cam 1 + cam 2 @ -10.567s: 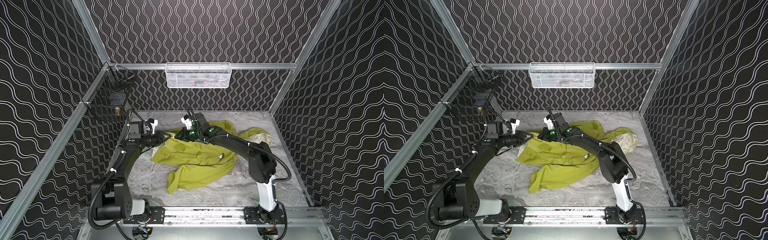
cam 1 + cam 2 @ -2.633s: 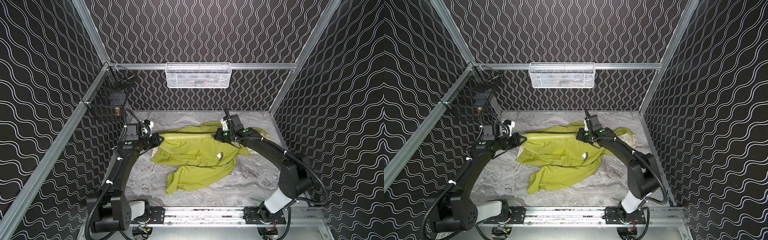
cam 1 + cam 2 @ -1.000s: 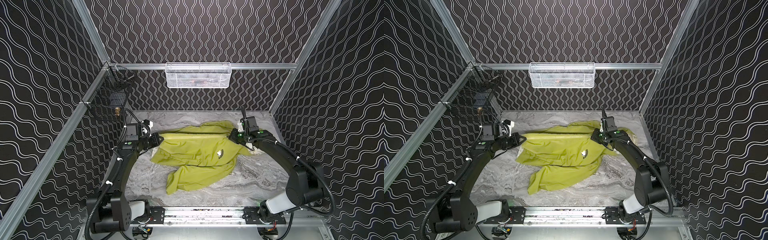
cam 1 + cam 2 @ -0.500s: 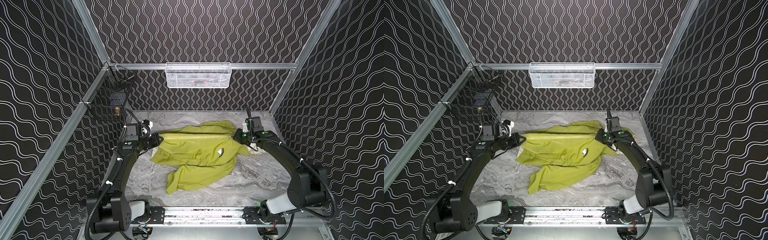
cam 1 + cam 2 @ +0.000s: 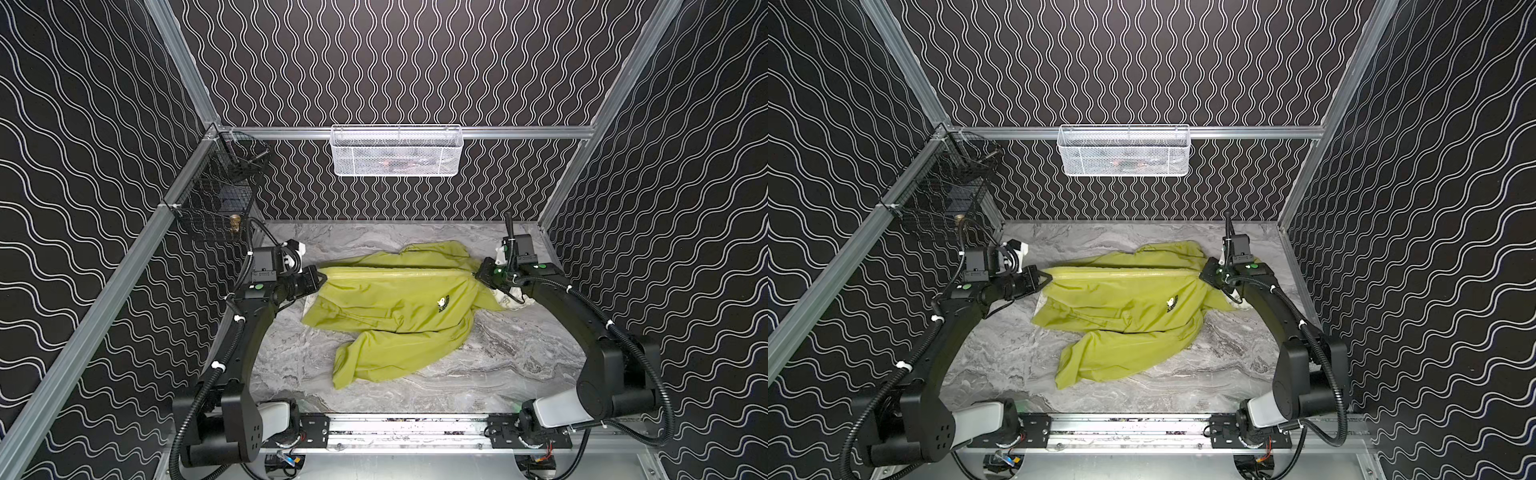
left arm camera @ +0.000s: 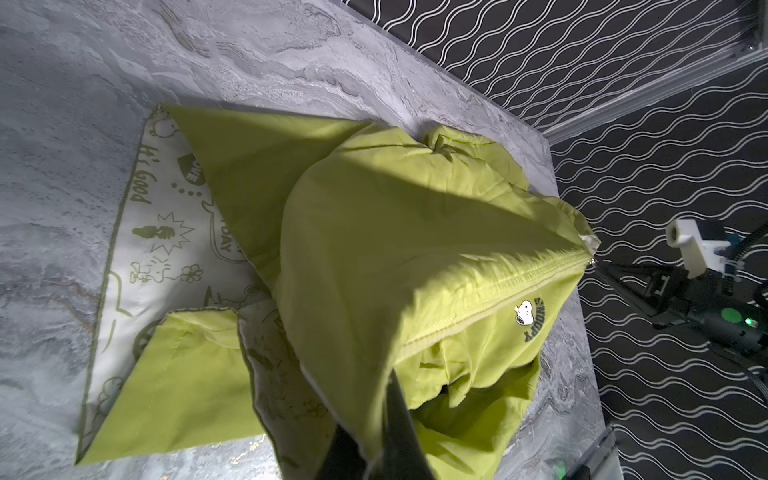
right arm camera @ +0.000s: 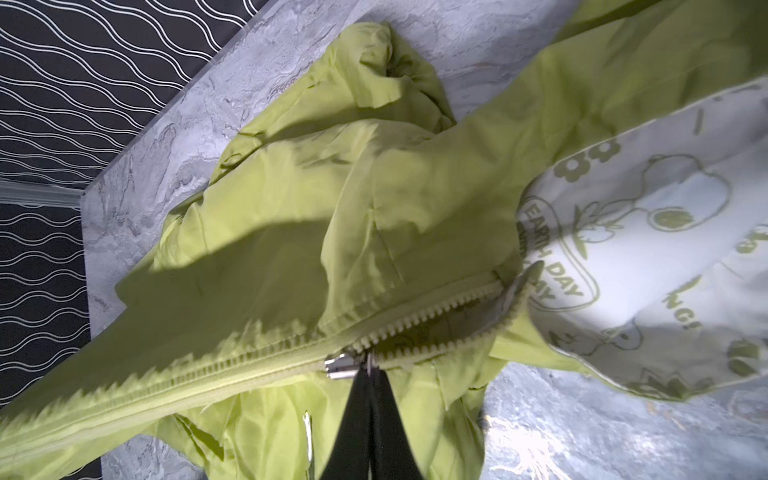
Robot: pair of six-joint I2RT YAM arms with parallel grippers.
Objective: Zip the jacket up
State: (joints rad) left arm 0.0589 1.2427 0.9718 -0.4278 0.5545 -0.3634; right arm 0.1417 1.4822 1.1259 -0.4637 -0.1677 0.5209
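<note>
Right hand farther along jacket zipper, brass item in black basket

Lime jacket (nearly zipped), stretched taut

Both top views looked down from high above the front rail toward the back wall. They took in the whole marbled tabletop from afar and were nearly alike. Each wrist camera sat close over the jacket, sighting along its own black fingers. Both showed the zipper, and the left wrist view caught the right gripper at its far end.
</note>
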